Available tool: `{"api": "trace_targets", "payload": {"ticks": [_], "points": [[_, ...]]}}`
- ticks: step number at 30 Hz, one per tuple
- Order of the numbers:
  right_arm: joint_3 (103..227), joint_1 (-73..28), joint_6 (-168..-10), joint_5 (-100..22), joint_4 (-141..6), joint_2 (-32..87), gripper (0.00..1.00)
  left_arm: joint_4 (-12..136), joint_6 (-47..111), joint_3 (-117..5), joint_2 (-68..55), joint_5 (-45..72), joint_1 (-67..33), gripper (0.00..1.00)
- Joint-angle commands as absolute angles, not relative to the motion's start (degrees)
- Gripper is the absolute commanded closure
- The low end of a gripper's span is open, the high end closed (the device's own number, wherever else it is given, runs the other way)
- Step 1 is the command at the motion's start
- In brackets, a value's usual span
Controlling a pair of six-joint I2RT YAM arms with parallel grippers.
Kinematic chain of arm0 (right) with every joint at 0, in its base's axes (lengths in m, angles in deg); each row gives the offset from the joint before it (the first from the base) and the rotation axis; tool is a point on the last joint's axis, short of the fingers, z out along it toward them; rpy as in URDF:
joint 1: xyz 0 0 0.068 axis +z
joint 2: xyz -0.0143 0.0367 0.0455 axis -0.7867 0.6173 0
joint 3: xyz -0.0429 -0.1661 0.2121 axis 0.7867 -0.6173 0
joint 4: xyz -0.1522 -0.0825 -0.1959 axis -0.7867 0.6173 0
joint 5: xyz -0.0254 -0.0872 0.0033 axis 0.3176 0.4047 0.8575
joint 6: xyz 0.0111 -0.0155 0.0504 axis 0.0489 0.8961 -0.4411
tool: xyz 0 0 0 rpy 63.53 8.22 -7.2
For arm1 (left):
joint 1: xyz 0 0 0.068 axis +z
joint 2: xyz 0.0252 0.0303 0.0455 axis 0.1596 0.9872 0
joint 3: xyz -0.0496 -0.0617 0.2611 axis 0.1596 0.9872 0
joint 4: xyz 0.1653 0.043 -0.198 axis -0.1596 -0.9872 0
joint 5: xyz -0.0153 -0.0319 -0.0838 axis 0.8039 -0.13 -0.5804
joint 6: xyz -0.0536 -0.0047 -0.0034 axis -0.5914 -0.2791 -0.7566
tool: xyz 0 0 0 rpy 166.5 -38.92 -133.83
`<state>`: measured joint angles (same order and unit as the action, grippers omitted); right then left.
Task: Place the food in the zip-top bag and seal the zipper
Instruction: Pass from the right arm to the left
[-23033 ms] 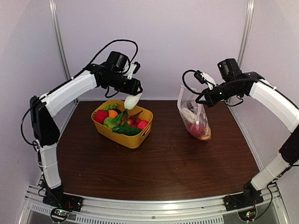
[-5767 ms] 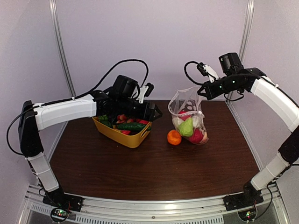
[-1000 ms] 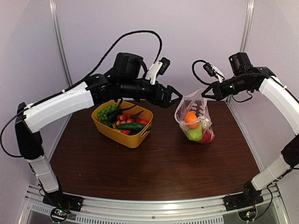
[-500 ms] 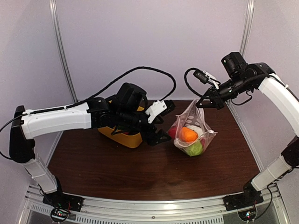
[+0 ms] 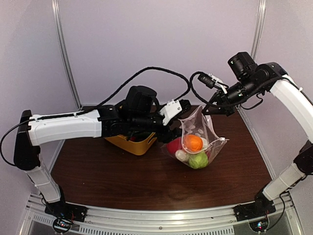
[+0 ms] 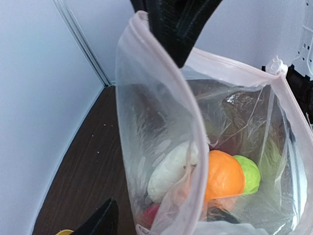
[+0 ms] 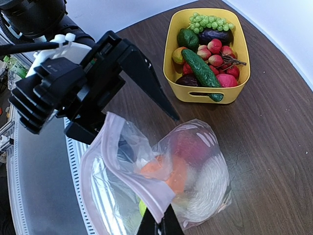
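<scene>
The clear dotted zip-top bag (image 5: 196,147) stands open on the table. It holds orange (image 5: 193,142), red (image 5: 173,146), white and green food. My right gripper (image 5: 211,108) is shut on the top of its pinkish zipper strip (image 6: 161,83) and holds the mouth up; its fingers show in the right wrist view (image 7: 159,226). My left gripper (image 5: 175,131) is at the bag's left side, jaws apart. One finger (image 6: 100,223) is outside the bag's wall, and a dark shape behind the wall looks like the other. More food fills the yellow tub (image 7: 208,95), with a dark green cucumber (image 7: 201,68) and grapes (image 7: 208,20).
The yellow tub (image 5: 132,143) sits mid-left, mostly hidden under my left arm (image 5: 73,128) in the top view. The left arm's cable loops over the table's back. Pale walls close in the back and both sides. The zipper's white slider (image 5: 224,140) sticks out at the bag's right.
The orange piece, earlier on the table, is now in the bag. In the last second my left gripper dropped from above the bag to its left side, and the bag shifted left and forward.
</scene>
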<state>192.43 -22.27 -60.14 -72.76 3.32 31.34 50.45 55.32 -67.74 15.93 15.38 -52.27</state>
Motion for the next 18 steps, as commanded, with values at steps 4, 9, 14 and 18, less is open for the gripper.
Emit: {"api": "trace_targets", "payload": {"ticks": [4, 9, 14, 18], "points": [[193.4, -21.6, -60.2, -70.5, 2.6, 32.6, 1.00, 58.0, 55.8, -69.5, 17.5, 5.4, -52.3, 0.65], [193.5, -22.4, -59.1, -68.3, 3.4, 33.7, 1.00, 61.6, 53.6, -67.0, 17.1, 1.3, -52.3, 1.00], [193.4, -26.5, -56.6, -71.0, 6.0, 34.0, 0.83, 61.4, 50.8, -65.9, 17.5, 2.4, -52.3, 1.00], [193.5, -32.9, -50.1, -74.8, 11.2, 32.8, 0.62, 60.5, 47.0, -65.8, 17.7, 5.3, -52.1, 1.00]]}}
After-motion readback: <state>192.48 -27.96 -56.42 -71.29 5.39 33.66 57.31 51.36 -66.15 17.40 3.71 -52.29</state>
